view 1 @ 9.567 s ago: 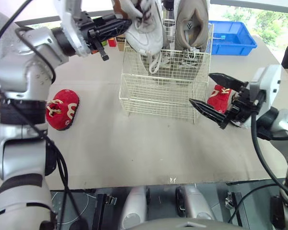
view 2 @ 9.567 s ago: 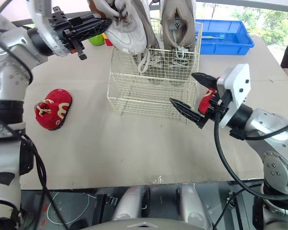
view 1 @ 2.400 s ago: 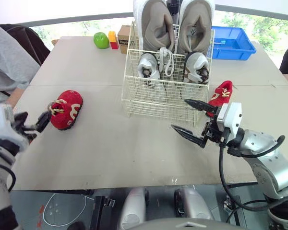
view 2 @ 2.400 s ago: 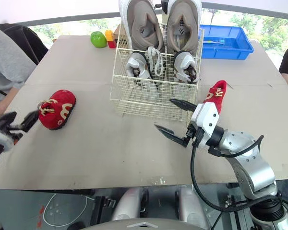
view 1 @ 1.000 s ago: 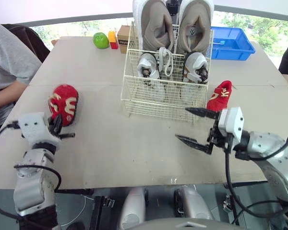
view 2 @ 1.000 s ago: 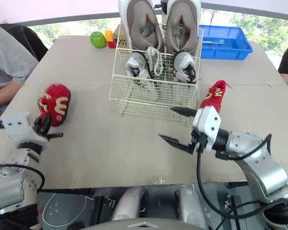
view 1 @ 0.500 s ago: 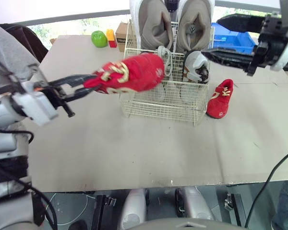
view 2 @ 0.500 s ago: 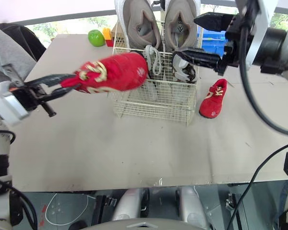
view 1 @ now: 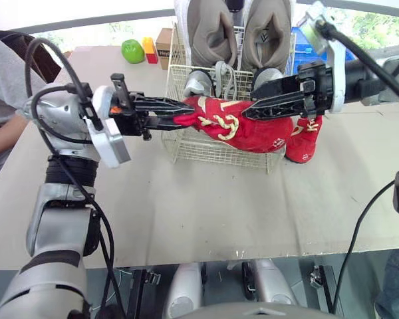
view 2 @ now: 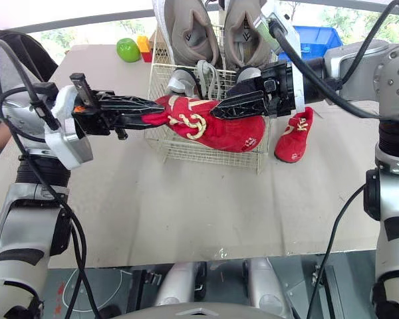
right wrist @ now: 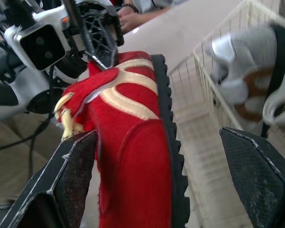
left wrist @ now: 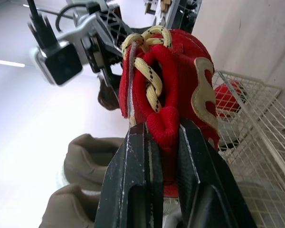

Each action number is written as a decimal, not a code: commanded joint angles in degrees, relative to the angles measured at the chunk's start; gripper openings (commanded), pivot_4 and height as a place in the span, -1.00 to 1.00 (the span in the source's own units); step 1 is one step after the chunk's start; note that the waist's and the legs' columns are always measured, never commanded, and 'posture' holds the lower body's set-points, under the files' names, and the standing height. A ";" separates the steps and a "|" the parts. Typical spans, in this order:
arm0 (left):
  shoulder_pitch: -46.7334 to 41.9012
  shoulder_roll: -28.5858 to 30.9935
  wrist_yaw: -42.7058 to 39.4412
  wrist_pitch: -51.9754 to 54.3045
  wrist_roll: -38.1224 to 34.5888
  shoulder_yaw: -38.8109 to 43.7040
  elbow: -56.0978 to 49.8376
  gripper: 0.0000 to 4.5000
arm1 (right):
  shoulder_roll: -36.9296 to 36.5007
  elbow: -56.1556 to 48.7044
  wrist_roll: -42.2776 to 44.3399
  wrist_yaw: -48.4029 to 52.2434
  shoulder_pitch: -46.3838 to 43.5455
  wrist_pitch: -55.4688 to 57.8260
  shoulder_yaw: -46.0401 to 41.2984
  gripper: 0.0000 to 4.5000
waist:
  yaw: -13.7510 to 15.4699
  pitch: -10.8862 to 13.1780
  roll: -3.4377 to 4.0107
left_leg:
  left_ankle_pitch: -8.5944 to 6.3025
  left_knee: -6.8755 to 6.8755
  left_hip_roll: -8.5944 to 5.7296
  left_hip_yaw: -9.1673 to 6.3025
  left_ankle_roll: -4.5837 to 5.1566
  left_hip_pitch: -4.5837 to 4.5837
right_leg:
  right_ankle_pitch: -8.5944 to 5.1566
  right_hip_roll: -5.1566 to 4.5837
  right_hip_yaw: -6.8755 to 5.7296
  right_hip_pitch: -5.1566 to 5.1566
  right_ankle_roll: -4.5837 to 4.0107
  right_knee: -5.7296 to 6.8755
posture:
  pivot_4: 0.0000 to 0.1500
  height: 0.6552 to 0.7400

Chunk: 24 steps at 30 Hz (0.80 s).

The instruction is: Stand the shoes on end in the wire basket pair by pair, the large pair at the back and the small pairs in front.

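Note:
My left gripper (view 1: 183,114) is shut on the heel rim of a red shoe with cream laces (view 1: 246,126), held sideways in the air just in front of the wire basket (view 1: 219,151). In the left wrist view the pads (left wrist: 142,142) pinch the red collar. My right gripper (view 1: 251,103) is open and straddles the shoe's other end; its fingers (right wrist: 76,171) stand wide apart around the sole. Two large beige shoes (view 1: 213,30) stand at the back of the basket, two small grey shoes (view 1: 198,83) in front of them. The second red shoe (view 2: 292,139) lies on the table to the basket's right.
A green apple (view 1: 131,50), coloured blocks (view 1: 148,48) and a cardboard box (view 1: 163,45) sit at the table's far left of the basket. A blue bin (view 2: 312,36) is at the far right. A person in grey (view 1: 0,86) sits at the left edge.
My left gripper picked the red shoe up from the table's left and carried it rightward to the basket front. My right gripper rose a little and now straddles the shoe.

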 commanded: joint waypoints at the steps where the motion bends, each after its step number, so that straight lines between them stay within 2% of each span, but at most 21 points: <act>1: -2.37 0.83 -0.28 -2.38 -3.74 -1.61 0.24 -0.94 | 1.31 4.53 0.77 1.27 -4.54 3.68 -2.54 0.77 | -0.14 0.00 0.00 | 0.00 0.00 0.01 0.01 0.00 0.01 | 0.00 0.01 0.01 0.00 0.00 0.01 | 1.00 1.00; 7: -3.07 1.79 -0.28 -3.26 -5.78 -3.91 0.48 -0.94 | 2.08 9.68 -0.87 3.02 -5.71 6.87 -0.98 0.77 | -0.05 0.00 0.00 | 0.00 0.00 0.02 0.00 0.00 0.00 | 0.00 0.04 0.01 0.00 0.00 0.00 | 1.00 1.00; 11: -4.48 0.74 -0.28 -3.79 -5.64 -3.96 0.92 -0.94 | 0.93 8.52 -1.75 6.10 -3.53 7.46 3.10 0.77 | -0.01 0.00 0.00 | 0.00 0.01 0.02 -0.01 0.00 -0.01 | 0.00 0.04 0.01 0.00 0.00 0.01 | 1.00 1.00; 14: -4.97 0.33 -0.28 -4.30 -5.63 -4.29 1.04 -0.94 | 0.35 7.51 -1.58 8.41 -2.61 7.90 5.31 0.35 | 0.03 0.00 0.01 | 0.00 0.02 0.02 -0.03 0.00 -0.02 | 0.00 0.05 -0.01 0.00 0.00 0.00 | 1.00 1.00; 17: -5.56 0.02 -0.28 -4.96 -5.45 -4.61 1.65 -0.94 | -0.20 7.84 0.19 10.74 -2.60 8.03 6.47 -0.23 | 0.00 0.01 0.02 | 0.00 0.06 0.02 -0.04 0.00 -0.04 | 0.00 0.06 0.00 -0.01 0.00 0.02 | 1.00 1.00; 18: -5.81 -0.15 -0.28 -5.20 -5.36 -4.58 1.95 -0.94 | -0.46 7.86 0.94 11.37 -2.54 8.03 6.87 -0.48 | -0.02 0.01 0.02 | 0.00 0.07 0.02 -0.05 0.00 -0.04 | 0.00 0.07 -0.01 -0.01 0.00 0.03 | 1.00 1.00; 21: -6.40 -0.78 -0.28 -5.93 -5.19 -4.44 2.60 -0.94 | -1.06 7.98 3.43 12.16 -2.27 8.03 7.67 -0.98 | 0.00 0.01 0.02 | 0.00 0.08 0.03 -0.06 0.00 -0.04 | 0.00 0.08 -0.02 -0.01 0.00 0.03 | 1.00 1.00; 24: -6.60 -1.27 -0.27 -6.18 -5.11 -4.43 2.88 -0.94 | -1.56 8.24 6.36 11.91 -1.78 8.03 7.92 -0.98 | 0.01 0.01 0.02 | 0.00 0.11 0.03 -0.05 0.00 -0.05 | 0.00 0.08 -0.02 -0.01 0.00 0.03 | 1.00 1.00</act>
